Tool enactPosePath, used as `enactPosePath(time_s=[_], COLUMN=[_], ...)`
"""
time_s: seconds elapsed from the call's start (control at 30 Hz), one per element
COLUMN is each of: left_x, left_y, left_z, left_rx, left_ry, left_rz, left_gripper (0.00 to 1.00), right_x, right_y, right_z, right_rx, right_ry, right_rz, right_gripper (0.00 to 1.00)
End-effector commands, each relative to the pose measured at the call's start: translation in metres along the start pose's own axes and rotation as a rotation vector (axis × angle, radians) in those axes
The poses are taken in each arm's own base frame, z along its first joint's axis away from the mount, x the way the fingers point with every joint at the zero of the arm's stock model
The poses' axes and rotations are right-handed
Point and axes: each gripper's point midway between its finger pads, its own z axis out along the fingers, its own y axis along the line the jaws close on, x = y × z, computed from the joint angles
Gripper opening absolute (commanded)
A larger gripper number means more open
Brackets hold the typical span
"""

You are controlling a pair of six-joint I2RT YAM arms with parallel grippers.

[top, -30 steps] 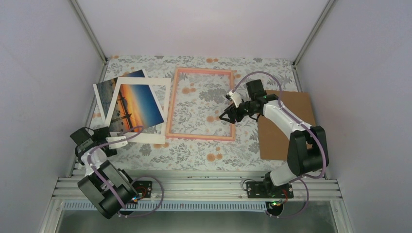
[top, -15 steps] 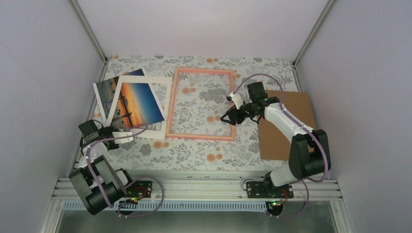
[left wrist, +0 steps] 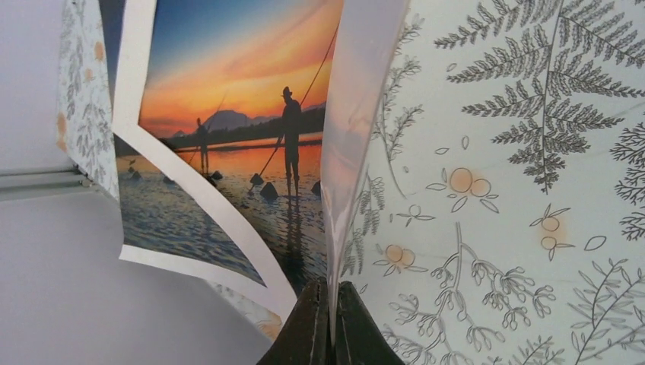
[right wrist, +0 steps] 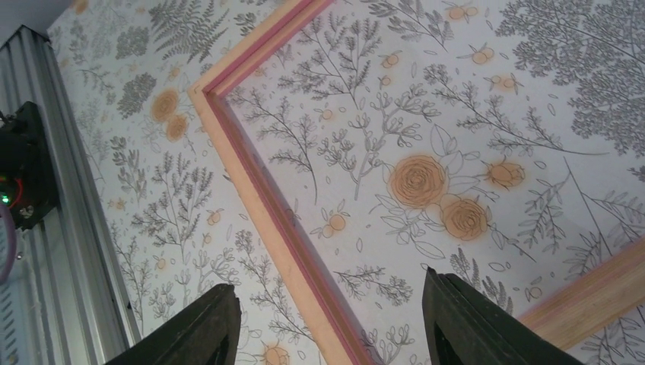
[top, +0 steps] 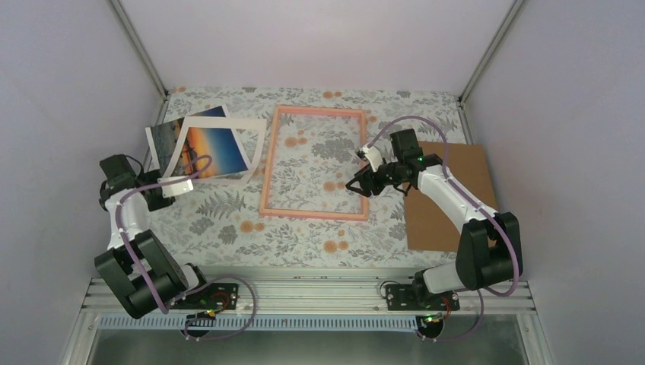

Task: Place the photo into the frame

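My left fingers (left wrist: 318, 331) clamp the cream-white card mat board (top: 258, 147) — right fingers (top: 353, 185) half-spread, empty, over the thin pink rectangular frame (right wrist: 259, 192).

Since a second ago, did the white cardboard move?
Yes. The white mat board shifted toward the far wall; its near edge now sits behind the frame front rail.

Sunset photo (top: 215, 144) left of pink frame (top: 316, 111), apart; frame flat, centre.
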Motion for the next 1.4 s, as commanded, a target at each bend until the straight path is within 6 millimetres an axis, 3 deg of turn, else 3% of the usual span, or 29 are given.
enactPosePath(time_s=[0.0,0.13,0.27,0.47,0.57,0.73,0.97,1.17,1.37], left_x=[-0.015,-0.018,-0.019,-0.025,-0.026,-0.026,-0.024,-0.023,-0.022], left_y=[-0.003,-0.009,-0.009,-0.002,-0.003,-0.009,-0.006,-0.005,-0.007], left_z=[-0.015,-0.022,-0.025,-0.03,-0.03,-0.029,-0.027,-0.026,-0.025], left_rx=[0.101,0.143,0.159,0.188,0.193,0.202,0.202,0.201,0.202], left_ry=[-0.055,-0.056,-0.058,-0.067,-0.066,-0.063,-0.059,-0.055,-0.048], left_rz=[-0.073,-0.052,-0.049,-0.079,-0.073,-0.059,-0.056,-0.052,-0.057], left_gripper=[0.02,0.02,0.03,0.02,0.02,0.02,0.02,0.02,0.03], right_x=[-0.017,-0.047,-0.083,-0.12,-0.134,-0.166,-0.173,-0.17,-0.174], right_y=[0.017,0.037,0.068,0.133,0.154,0.159,0.172,0.165,0.18], right_z=[-0.006,-0.005,0.017,0.091,0.126,0.159,0.189,0.211,0.209], right_rx=[-0.067,-0.106,-0.085,-0.144,-0.147,-0.121,-0.12,-0.099,-0.185], right_ry=[-0.068,-0.177,-0.292,-0.321,-0.323,-0.359,-0.356,-0.315,-0.308], right_rz=[-0.057,-0.194,-0.435,-0.754,-0.848,-0.881,-0.903,-0.898,-0.892], right_gripper=[0.6,0.62,0.7,0.73,0.73,0.73,0.56,0.32,0.18])
